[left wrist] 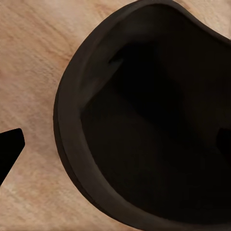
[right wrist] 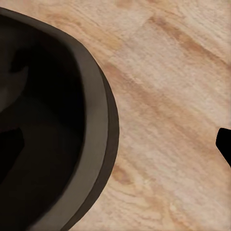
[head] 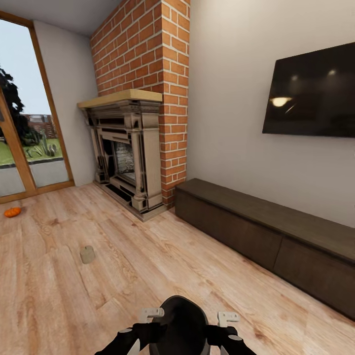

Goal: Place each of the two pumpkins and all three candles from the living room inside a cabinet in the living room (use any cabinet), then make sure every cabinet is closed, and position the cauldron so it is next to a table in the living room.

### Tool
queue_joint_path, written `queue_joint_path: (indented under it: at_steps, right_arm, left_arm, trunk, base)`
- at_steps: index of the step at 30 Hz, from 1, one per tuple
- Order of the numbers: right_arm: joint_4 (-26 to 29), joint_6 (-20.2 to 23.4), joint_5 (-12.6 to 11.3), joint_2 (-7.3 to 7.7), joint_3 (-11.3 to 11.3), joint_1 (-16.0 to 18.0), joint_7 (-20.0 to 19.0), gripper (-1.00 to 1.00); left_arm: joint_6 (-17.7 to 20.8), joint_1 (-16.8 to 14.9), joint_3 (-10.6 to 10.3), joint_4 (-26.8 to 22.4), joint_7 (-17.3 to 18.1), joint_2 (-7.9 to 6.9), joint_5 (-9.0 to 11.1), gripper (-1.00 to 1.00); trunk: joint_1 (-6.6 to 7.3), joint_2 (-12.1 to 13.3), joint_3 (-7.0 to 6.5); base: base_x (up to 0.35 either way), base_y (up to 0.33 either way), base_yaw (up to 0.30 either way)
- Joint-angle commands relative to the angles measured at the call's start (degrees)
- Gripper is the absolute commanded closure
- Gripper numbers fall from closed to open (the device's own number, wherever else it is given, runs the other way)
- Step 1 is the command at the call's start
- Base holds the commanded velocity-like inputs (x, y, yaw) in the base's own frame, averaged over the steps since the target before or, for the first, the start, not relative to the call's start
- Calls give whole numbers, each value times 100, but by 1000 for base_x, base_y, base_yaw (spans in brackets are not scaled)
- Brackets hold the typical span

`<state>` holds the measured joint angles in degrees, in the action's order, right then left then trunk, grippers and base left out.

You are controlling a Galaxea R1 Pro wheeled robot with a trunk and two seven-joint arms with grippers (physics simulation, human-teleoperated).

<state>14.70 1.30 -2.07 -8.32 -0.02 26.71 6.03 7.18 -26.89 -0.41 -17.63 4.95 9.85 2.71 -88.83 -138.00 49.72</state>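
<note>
The black cauldron [head: 180,325] stands in front of me, on the wood floor, between both arms. My left gripper [head: 150,315] and right gripper [head: 227,319] each straddle its rim, open, not holding it. The wrist views show its dark inside [left wrist: 144,125] [right wrist: 48,120], with an outer fingertip [left wrist: 10,149] [right wrist: 225,144] beside the wall. An orange pumpkin [head: 12,212] lies on the floor by the window at far left. A tan candle [head: 87,254] stands on the floor ahead to the left. The long dark cabinet [head: 256,231] runs along the right wall, its fronts closed. The table is out of view.
A brick chimney with a stone fireplace [head: 125,148] fills the corner ahead. A dark TV [head: 313,93] hangs on the wall above the cabinet. A tall glass door [head: 24,123] is at the left. Open wood floor lies between me and the fireplace.
</note>
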Motion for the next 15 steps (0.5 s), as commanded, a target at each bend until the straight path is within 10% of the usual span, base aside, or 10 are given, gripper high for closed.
queue_joint_path:
  at_steps: [1,15]
  right_arm:
    - [7,13,-22,-2,2,1,20,-100]
    - [7,14,-19,-3,2,1,17,-100]
  left_arm:
    - [34,0,-3,-12,12,-1,28,-100]
    - [31,0,-3,-12,12,-9,28,-100]
  trunk:
    - [1,-2,6]
    - [-43,-83,42]
  base:
    - [0,-1,0]
    - [0,0,0]
